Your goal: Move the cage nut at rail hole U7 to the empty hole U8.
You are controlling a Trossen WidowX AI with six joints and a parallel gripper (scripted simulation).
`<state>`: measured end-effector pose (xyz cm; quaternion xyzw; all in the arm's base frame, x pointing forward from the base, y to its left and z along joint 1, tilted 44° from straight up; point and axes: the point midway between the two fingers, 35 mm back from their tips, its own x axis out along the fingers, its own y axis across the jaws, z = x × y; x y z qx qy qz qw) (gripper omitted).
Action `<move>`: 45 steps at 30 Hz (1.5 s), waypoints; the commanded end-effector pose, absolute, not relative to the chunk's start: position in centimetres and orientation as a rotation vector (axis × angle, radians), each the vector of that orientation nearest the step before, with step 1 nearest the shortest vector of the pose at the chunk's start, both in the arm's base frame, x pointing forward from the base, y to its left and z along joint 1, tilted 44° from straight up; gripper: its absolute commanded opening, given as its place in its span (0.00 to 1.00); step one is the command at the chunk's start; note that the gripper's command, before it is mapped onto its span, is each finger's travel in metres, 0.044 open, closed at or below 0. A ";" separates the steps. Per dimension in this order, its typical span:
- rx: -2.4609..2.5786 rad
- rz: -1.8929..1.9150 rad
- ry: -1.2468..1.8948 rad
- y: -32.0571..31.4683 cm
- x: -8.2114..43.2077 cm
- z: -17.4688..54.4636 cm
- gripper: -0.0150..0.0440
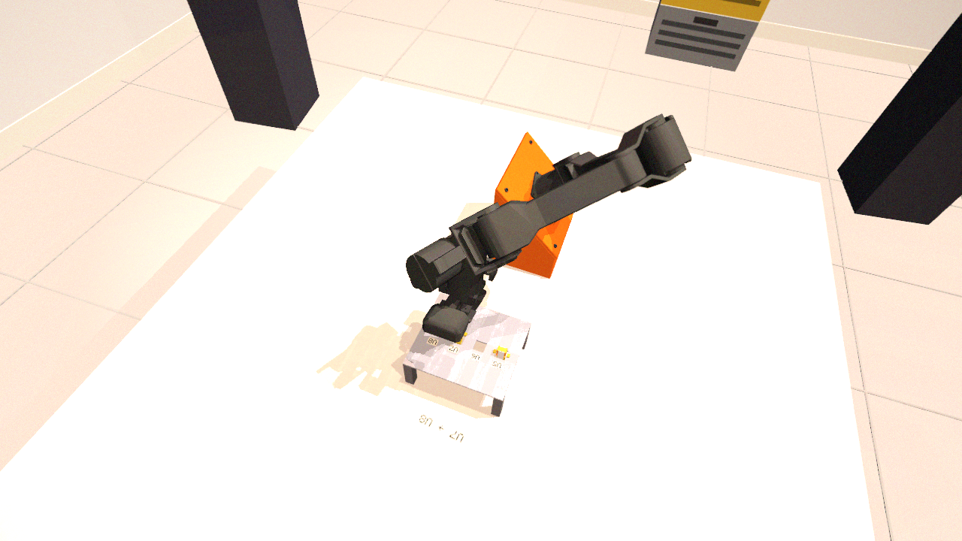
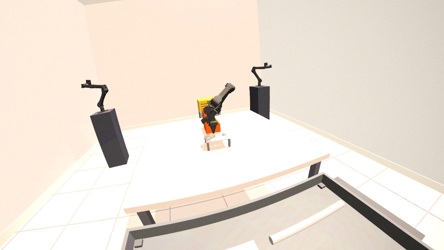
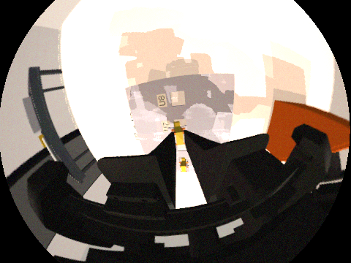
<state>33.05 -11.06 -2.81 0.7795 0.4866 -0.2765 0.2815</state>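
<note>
Gripping the yellow cage nut [image 1: 461,338] [image 2: 213,135] [image 3: 178,134] at U7, the black gripper [image 1: 460,336] [image 2: 213,133] [image 3: 179,136] holds its fingers nearly closed, the nut pinched between the tips, over the rail plate [image 1: 437,360] [image 2: 219,139] [image 3: 219,82]. The step in hand appears to be freeing the nut from its hole; whether its springs have come clear cannot be told. The next move likely calls for a straight lift, then a short carry to the empty hole U8 [image 3: 178,98], at 12 o'clock from the nut in the wrist view. The other nut [image 1: 500,352] [image 2: 223,134] [image 3: 183,164], near 6 o'clock in that view, sits at U5, apart from the fingers. Above, the arm [image 1: 578,191] [image 2: 221,97] bends at a raised elbow, toward 2 o'clock from the plate in the top view, its gripper pointing down.
</note>
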 end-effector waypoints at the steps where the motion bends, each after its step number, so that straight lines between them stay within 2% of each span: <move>1: 2.082 -0.739 1.303 -11.2 33.1 -2.7 0.30; 45: 2.083 -0.738 1.304 -11.7 32.9 -2.2 0.30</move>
